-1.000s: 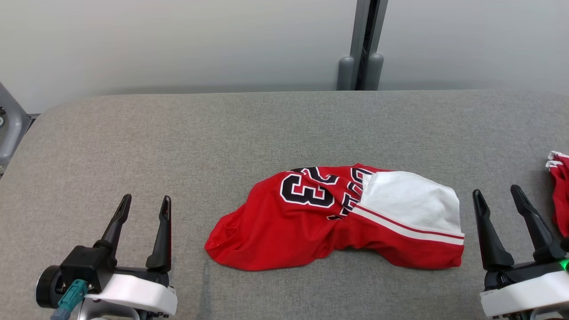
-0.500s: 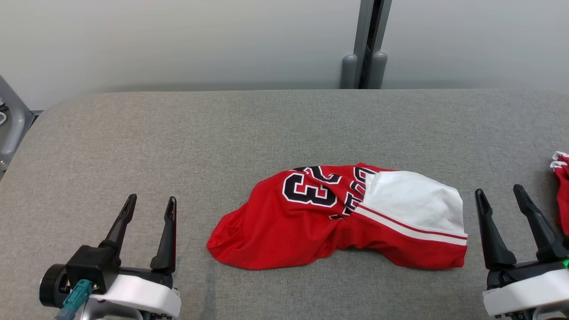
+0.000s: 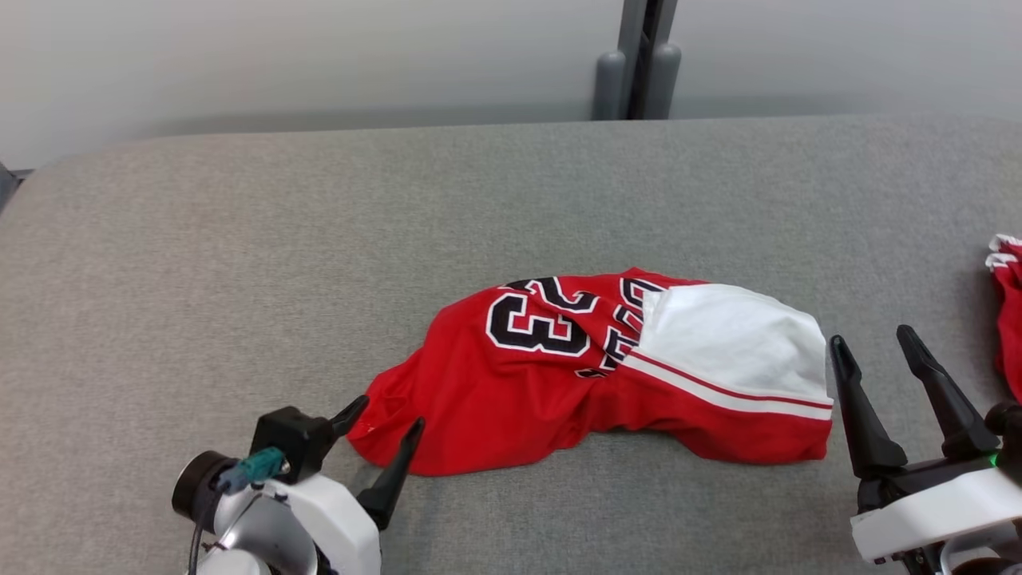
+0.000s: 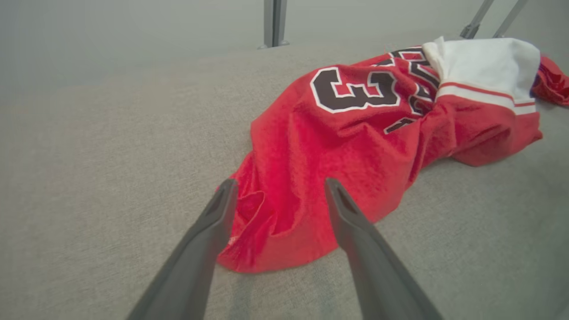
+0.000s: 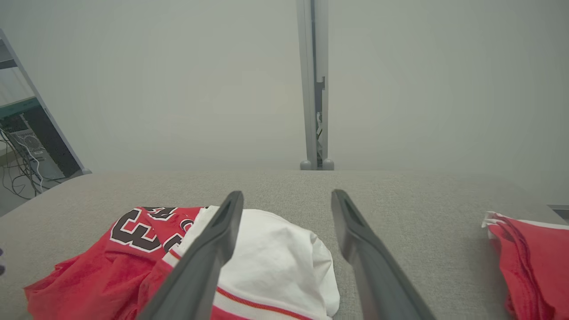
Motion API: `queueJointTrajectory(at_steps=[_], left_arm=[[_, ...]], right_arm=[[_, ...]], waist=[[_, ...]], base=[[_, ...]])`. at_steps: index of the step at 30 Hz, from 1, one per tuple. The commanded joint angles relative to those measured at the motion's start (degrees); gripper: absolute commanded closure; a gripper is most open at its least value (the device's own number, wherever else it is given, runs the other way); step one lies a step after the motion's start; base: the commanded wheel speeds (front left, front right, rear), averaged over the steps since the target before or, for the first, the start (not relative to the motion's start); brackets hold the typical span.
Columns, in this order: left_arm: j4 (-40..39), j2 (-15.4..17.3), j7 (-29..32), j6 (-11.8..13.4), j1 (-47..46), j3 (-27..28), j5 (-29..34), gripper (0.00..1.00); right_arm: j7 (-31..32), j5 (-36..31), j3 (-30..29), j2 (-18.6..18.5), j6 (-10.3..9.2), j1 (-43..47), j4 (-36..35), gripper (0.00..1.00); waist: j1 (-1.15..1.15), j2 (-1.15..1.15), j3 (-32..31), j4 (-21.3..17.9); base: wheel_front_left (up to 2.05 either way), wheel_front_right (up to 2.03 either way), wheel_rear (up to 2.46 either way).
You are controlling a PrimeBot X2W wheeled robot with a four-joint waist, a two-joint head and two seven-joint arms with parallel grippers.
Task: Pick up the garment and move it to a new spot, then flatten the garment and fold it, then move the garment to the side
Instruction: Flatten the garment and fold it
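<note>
- Garment (image 3: pixel 607 375) lies crumpled on the table (image 3: pixel 239 279) in front of you, a little right of the middle. It is red, with a black "23" edged in white.
- At its right end you see a white panel (image 3: pixel 734 343) with a red stripe along its lower edge.
- Your left gripper (image 3: pixel 390 413) sits at the garment's left end with its fingers spread. In the head view one tip overlaps the red edge and the other lies just outside it.
- From the left wrist you see that red end lying between the two fingers (image 4: pixel 198 253). You cannot tell whether either one touches the cloth.
- Your right gripper (image 3: pixel 871 338) is spread too and holds nothing. It stands just beside the garment's right end, apart from it.
- From the right wrist, the white panel shows beneath and between its fingers.
- Second red cloth (image 3: pixel 1008 319) lies at the table's right edge, apart from the garment.
- Grey post (image 3: pixel 636 64) stands behind the table's far edge.
</note>
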Motion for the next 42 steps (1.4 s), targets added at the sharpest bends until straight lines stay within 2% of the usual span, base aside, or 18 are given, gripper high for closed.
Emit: queueJointTrajectory(at_steps=[1,8,9,10,11,13,17,21,30,34,37,40,42], left_arm=[[1.8,-0.1,1.6,-1.1,-2.0,-0.3,-1.1,0.0],[10.2,0.2,5.7,-3.6,-5.3,-0.7,-3.2,0.0],[11.1,0.4,6.5,-3.7,-5.7,-0.8,-3.3,0.04],[11.1,0.4,6.5,-3.7,-5.7,-0.8,-3.3,0.04],[11.9,0.5,7.1,-3.9,-5.8,-1.0,-3.6,0.52],[12.7,0.3,7.7,-4.6,-5.9,-1.0,-4.5,1.0],[12.5,0.5,6.7,-5.1,-5.7,-0.3,-5.4,1.0],[8.7,0.9,5.3,-5.0,-3.4,1.2,-7.2,1.0],[-9.9,4.1,8.2,-2.9,3.5,4.8,-13.7,1.0],[-15.1,5.2,9.3,-1.4,4.3,6.4,-15.2,1.0],[-14.7,5.0,9.8,-1.1,3.0,7.6,-16.8,1.0],[-10.4,4.6,10.1,-1.3,1.2,9.3,-18.9,1.0],[-6.3,2.7,10.2,-2.2,-0.6,10.0,-21.2,1.0]], right_arm=[[-0.3,0.3,0.1,-0.3,0.01,-0.8,0.5,0.0],[-1.4,1.0,0.6,-0.1,0.01,-1.8,2.0,0.0],[-1.6,1.0,0.6,-0.1,0.01,-1.9,2.2,0.0],[-1.6,1.0,0.6,-0.1,0.01,-1.9,2.2,0.0],[-1.7,1.1,0.5,0.0,0.01,-1.9,2.3,0.0],[-1.9,1.2,0.5,0.1,0.01,-2.0,2.5,0.0],[-2.4,1.2,0.1,0.2,0.01,-1.4,2.9,0.0],[-2.2,1.2,-0.3,0.2,0.01,-0.8,3.1,0.0],[-1.2,1.5,-0.3,0.0,0.02,-0.1,2.6,0.0],[-0.9,1.7,0.2,0.0,0.01,-0.7,2.4,0.0],[-0.8,1.9,0.5,0.0,0.01,-1.2,2.4,0.0],[-1.2,2.3,0.9,0.2,0.01,-1.8,2.7,0.0],[-1.6,2.4,1.1,0.4,0.02,-2.5,2.9,0.0]], waist=[[0.0,0.0,1.5,-1.4],[0.0,0.0,3.4,-4.2],[0.0,0.0,3.5,-4.4],[0.0,0.0,3.5,-4.4],[0.0,0.0,3.6,-4.6],[0.0,0.0,3.7,-4.8],[0.0,0.0,3.4,-4.3],[0.0,0.0,2.5,-3.3],[0.0,0.0,0.7,-0.5],[0.0,0.0,0.9,-0.6],[0.0,0.0,1.5,-1.5],[0.0,0.0,2.4,-2.8],[0.0,0.0,3.2,-3.9]], base=[[0.0,0.0,0.0],[0.0,0.0,0.0],[0.0,0.0,0.0],[0.0,0.0,0.0],[0.0,0.0,0.0],[0.0,0.0,0.0],[0.0,0.0,0.0],[0.0,0.0,0.0],[0.0,0.0,0.0],[0.0,0.0,0.0],[0.0,0.0,0.0],[0.0,0.0,0.0],[0.0,0.0,0.0]])
